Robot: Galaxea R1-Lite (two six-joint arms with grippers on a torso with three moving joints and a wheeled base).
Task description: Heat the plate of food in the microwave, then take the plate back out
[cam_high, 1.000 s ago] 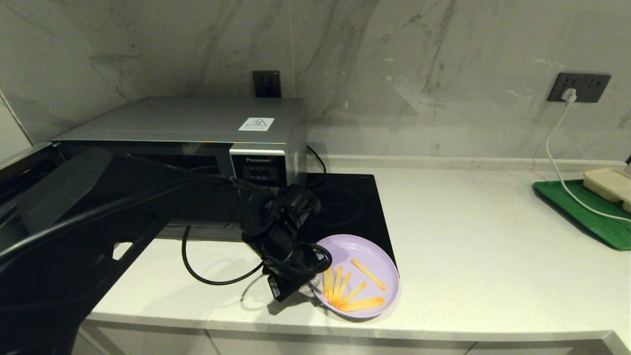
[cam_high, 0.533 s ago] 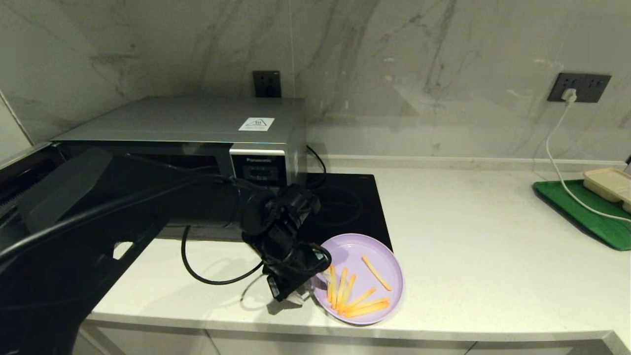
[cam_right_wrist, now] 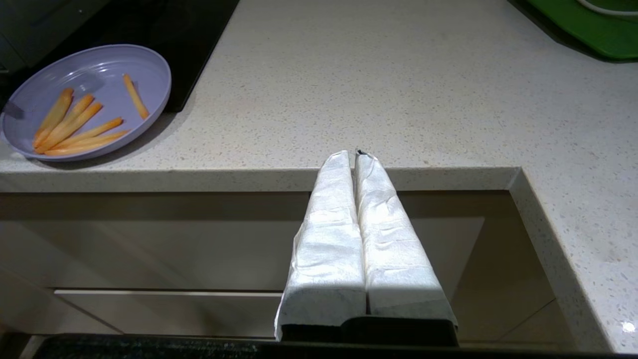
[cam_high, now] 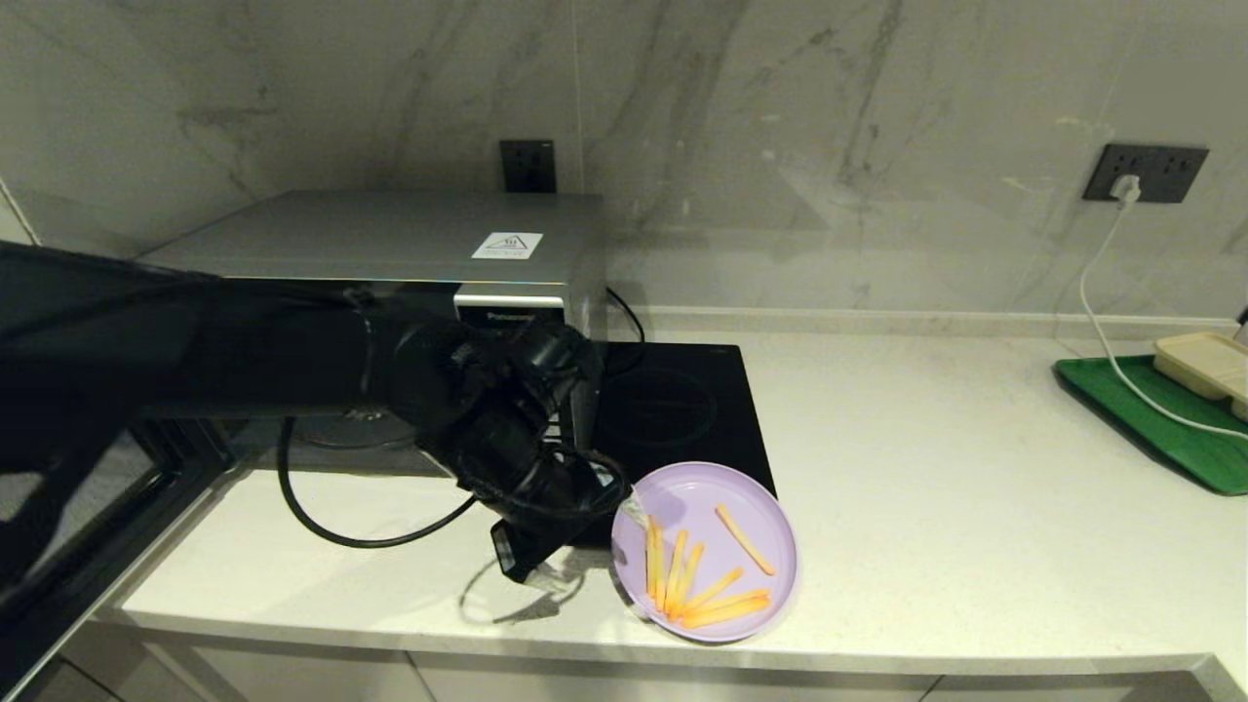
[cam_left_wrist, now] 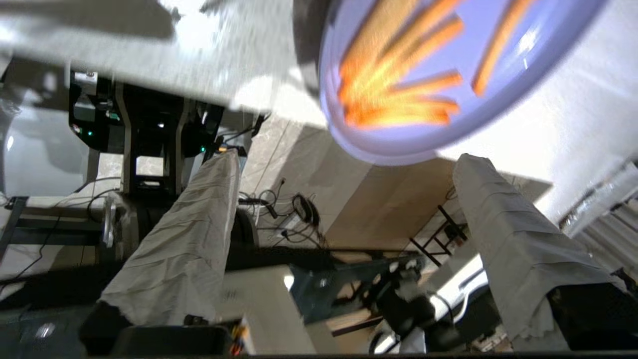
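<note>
While the plate of food (cam_high: 717, 526) sits flat on the pale speckled worktop (cam_high: 936, 487) near the front edge, its far rim overlaps the near corner of the black induction hob (cam_high: 673, 409). It's a round lilac plate with a handful of thin orange fries (cam_high: 697, 585), most bunched up on the side nearest the robot and one lying on its own further back. The left gripper (cam_high: 595, 551) is right next to the plate's left rim, low over the worktop; in the left wrist view its two cloth-wrapped fingers (cam_left_wrist: 184, 239) are spread wide apart with nothing between them, and the plate (cam_left_wrist: 423, 75) sits just past the tips, not touching as far as I can see. A black cable (cam_high: 361, 531) loops off that arm down onto the worktop. Behind the arm is the microwave (cam_high: 390, 244), silver box with a white warning sticker on top, though the arm covers most of its front so I can't tell how the door stands. Way over on the right there's a green tray (cam_high: 1160, 419) with a beige container (cam_high: 1204, 363) on it, and a white cord (cam_high: 1107, 292) running up to a wall socket (cam_high: 1146, 174). The right gripper (cam_right_wrist: 356, 154) hangs out beyond the front edge of the worktop, well apart from the plate, fingers pressed together on nothing.
</note>
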